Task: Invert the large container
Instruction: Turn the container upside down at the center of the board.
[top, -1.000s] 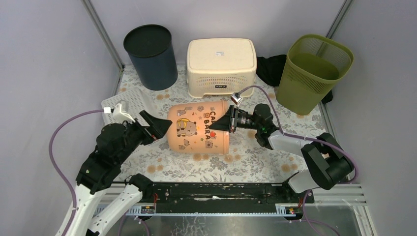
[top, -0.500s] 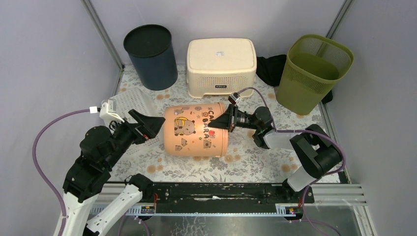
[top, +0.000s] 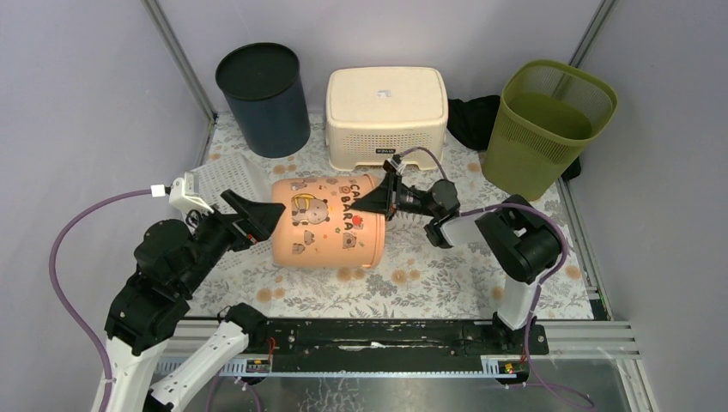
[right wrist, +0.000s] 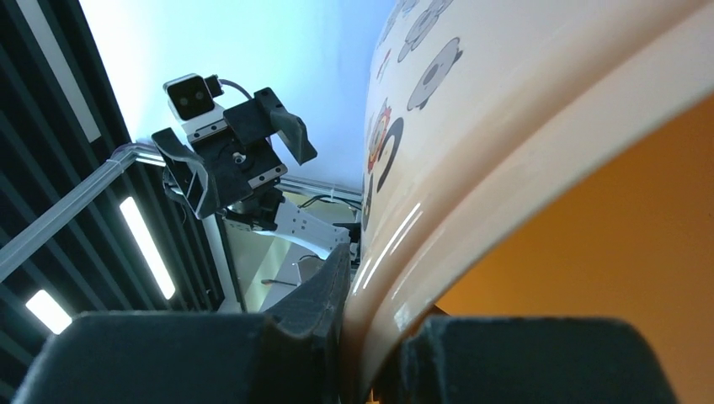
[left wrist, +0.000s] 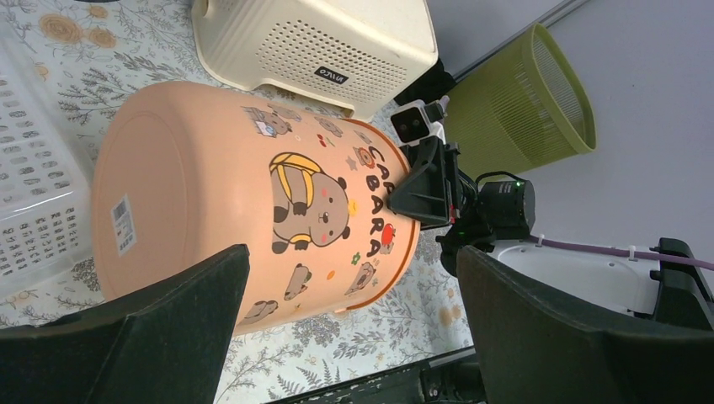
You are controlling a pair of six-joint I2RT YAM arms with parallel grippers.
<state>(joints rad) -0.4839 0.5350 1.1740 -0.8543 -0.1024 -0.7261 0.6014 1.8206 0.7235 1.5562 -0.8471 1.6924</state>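
Observation:
The large container is a peach plastic bin (top: 326, 221) with capybara pictures. It lies on its side on the floral table, base to the left and mouth to the right. My right gripper (top: 378, 201) is shut on the bin's rim at its upper right; the right wrist view shows the rim (right wrist: 471, 210) pinched between both fingers. My left gripper (top: 268, 221) is open and empty, just off the bin's base on the left. In the left wrist view the bin (left wrist: 253, 185) lies between and beyond the two spread fingers.
A dark blue bin (top: 262, 99), a cream perforated box (top: 386, 107) and an olive green basket (top: 549, 124) stand along the back. A white perforated tray (top: 227, 184) lies left of the peach bin. Black cloth (top: 470, 120) lies behind, between the box and the basket.
My right gripper has pushed the bin left and toward the back, holding its rim. My left arm has risen a little, close to the bin's base.

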